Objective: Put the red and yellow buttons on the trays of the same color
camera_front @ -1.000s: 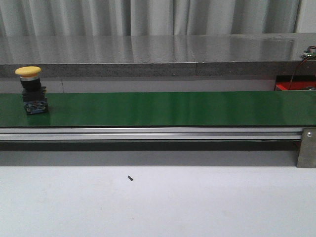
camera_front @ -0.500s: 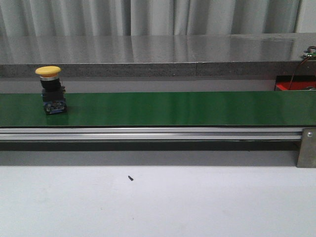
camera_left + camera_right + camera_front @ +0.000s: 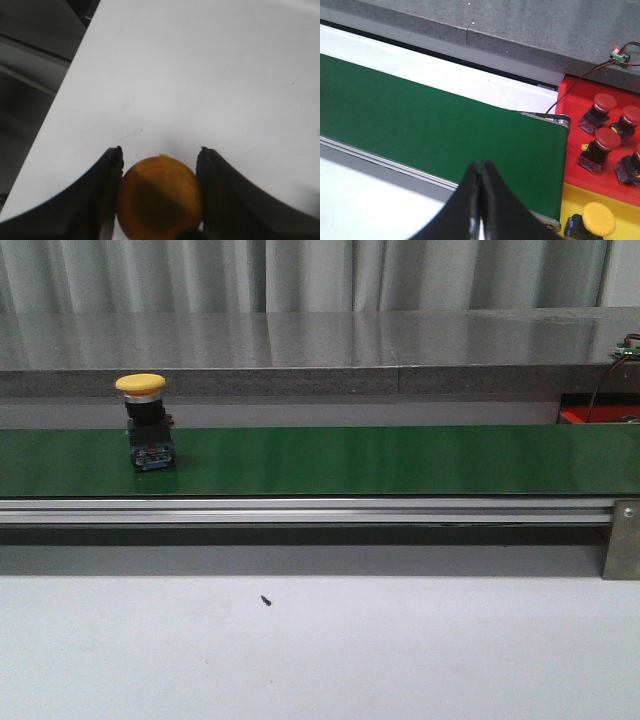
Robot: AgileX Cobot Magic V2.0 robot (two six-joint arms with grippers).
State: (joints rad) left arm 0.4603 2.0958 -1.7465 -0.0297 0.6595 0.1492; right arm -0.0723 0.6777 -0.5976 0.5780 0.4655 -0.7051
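Green conveyor belt (image 3: 400,460) with one yellow-capped button (image 3: 146,423) upright near its left end.

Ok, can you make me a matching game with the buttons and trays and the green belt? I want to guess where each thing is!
Things:
1. yellow button on legs
2. red buttons
3. right gripper
4. orange button

Places or states:
A. sitting on the red tray
B. between the left gripper's fingers
C. riding on the green belt
D. fingers pressed together, holding nothing

Pairs: 1-C, 2-A, 3-D, 4-B
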